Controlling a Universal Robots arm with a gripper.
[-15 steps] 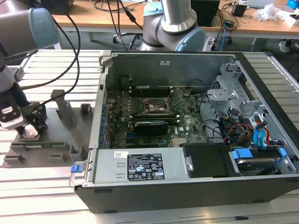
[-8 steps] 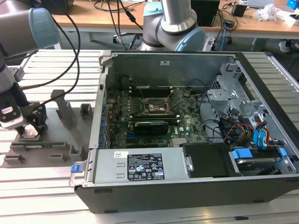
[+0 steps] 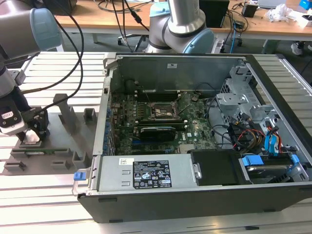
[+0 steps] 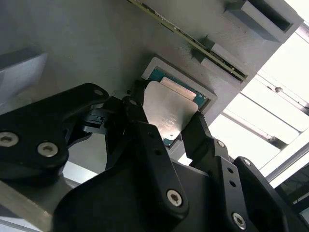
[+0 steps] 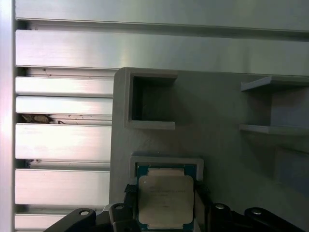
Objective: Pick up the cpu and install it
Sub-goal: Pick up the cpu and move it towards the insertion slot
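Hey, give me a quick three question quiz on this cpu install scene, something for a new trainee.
1. In the exterior view, which side of the open computer case is the grey holder on?
2. True or false: the cpu is inside the computer case.
3. The end effector is: A) down at the cpu on the grey holder, B) inside the computer case, C) behind the computer case.
Key: 1 the exterior view's left; 2 false; 3 A.

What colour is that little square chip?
The small square cpu is silvery-grey metal; second wrist view shows best.
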